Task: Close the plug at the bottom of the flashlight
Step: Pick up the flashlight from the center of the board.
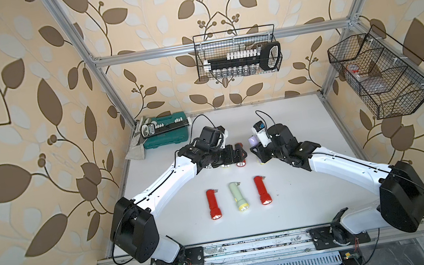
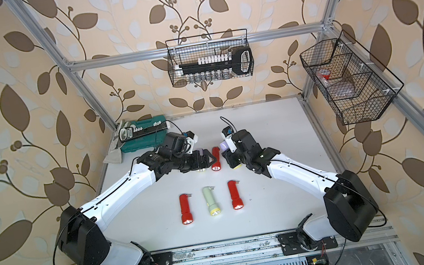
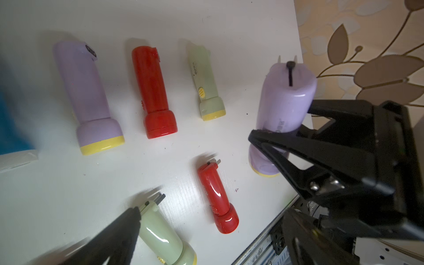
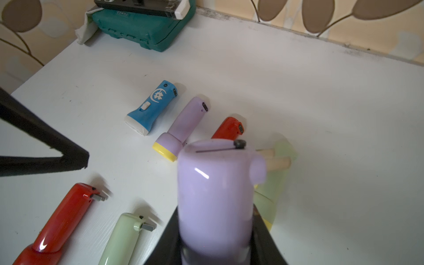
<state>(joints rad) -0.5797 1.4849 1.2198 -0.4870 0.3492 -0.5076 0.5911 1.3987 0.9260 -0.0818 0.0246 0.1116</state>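
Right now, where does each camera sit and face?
Both top views: overhead, looking down on the table; both arms show.
Left wrist: on the left arm, facing the right gripper shut on the purple flashlight; both own fingers show.
Right wrist: behind that flashlight, facing the teal case; its gripper shows.
Wrist views share the purple flashlight.

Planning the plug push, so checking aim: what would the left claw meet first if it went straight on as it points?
Probably the table, at or near the front-row red flashlight: the open left claw tilts downward there. The purple flashlight in the right claw sits beside that line. Depth is unclear.
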